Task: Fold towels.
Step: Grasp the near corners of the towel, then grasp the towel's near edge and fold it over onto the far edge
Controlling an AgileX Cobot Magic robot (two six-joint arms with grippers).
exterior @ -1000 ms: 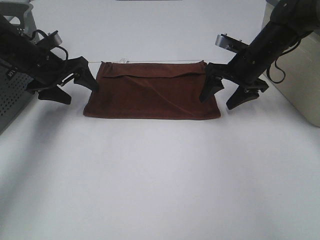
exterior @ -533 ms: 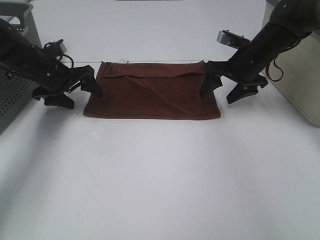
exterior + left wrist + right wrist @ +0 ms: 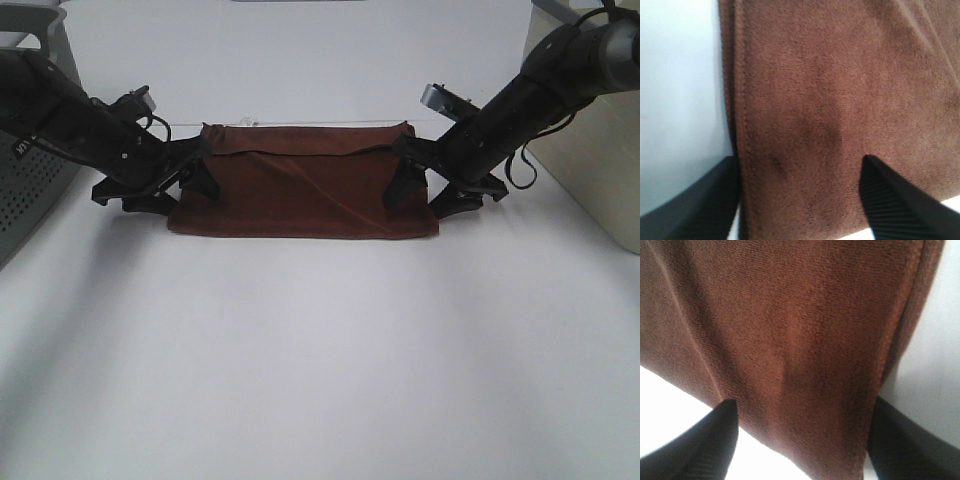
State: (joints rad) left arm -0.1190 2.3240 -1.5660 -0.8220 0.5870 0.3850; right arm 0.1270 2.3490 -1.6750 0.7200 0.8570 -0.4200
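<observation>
The towel [image 3: 300,185] lies flat on the table [image 3: 320,350], toward its far side, long edges running left to right; my left gripper [image 3: 178,192] straddles its left short edge, one finger over the cloth, the other just outside it; my right gripper [image 3: 428,195] straddles the right short edge likewise; a crate [image 3: 25,210] stands at far left, a box [image 3: 600,180] at far right.

Left hand [image 3: 797,160] and right hand [image 3: 802,401] have black ribbed fingers [image 3: 900,200], on black arms [image 3: 60,115] with looped cables [image 3: 524,168].
</observation>
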